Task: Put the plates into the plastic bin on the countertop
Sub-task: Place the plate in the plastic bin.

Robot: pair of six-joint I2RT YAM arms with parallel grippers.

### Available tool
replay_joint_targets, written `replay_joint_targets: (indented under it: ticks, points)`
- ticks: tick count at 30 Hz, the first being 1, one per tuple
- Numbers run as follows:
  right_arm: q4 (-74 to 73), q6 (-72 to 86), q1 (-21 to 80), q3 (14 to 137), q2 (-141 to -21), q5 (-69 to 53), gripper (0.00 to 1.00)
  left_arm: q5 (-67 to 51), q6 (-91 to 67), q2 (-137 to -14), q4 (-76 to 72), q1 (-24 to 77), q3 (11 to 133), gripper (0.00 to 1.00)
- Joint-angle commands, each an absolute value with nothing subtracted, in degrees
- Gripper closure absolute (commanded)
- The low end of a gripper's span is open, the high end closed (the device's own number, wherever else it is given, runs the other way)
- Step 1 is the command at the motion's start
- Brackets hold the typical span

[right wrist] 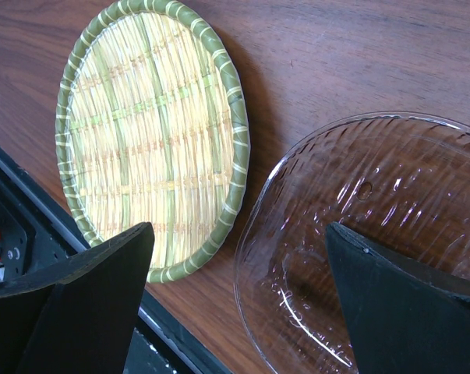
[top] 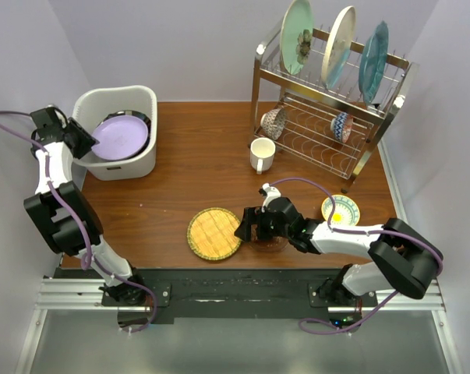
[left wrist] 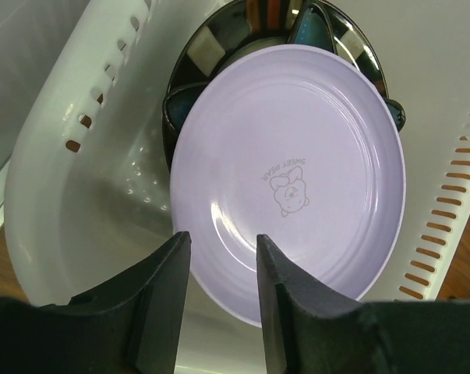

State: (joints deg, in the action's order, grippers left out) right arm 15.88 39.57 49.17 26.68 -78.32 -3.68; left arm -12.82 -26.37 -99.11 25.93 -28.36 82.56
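reddish-brown wood-grain counter (top: 203, 164) | white plastic rectangular bin (top: 133, 165) sits at its 10 o'clock | round lavender plate (left wrist: 297, 171) lies inside bin | left pincer (left wrist: 223, 245) released, parted at plate's 9 o'clock rim | right pincer (right wrist: 238, 230) spread wide over clear glass dish (right wrist: 375, 234), counter's 6 o'clock

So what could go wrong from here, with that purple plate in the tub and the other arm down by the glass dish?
1. The lavender plate rests on darker plates in the plastic bin. With the left gripper open, it might slide or clatter.
2. The right gripper, open, hangs over a clear glass dish near the countertop's front edge. A nudge could push it off.
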Motion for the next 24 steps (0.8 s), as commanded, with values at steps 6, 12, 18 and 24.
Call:
replay_joint_targets:
  ticks: [6, 12, 18, 24]
  points:
    - [14.6, 38.8, 49.5, 27.8, -78.9, -3.3, 0.05, -12.8, -25.8, -93.1, 22.8, -26.8, 81.8, 0.37]
    - [14.8, 38.8, 49.4, 27.9, -79.1, -3.4, 0.05, -16.0, -25.7, -87.1, 19.5, -24.3, 79.5, 0.20]
    - [14.8, 38.8, 49.5, 28.1, -79.0, -3.5, 0.05, -18.8, -22.8, -82.6, 18.5, -19.3, 79.5, 0.02]
    - [14.7, 39.0, 49.5, 28.1, -78.6, -3.6, 0.05, -22.8, -22.3, -79.8, 19.7, -15.0, 78.2, 0.01]
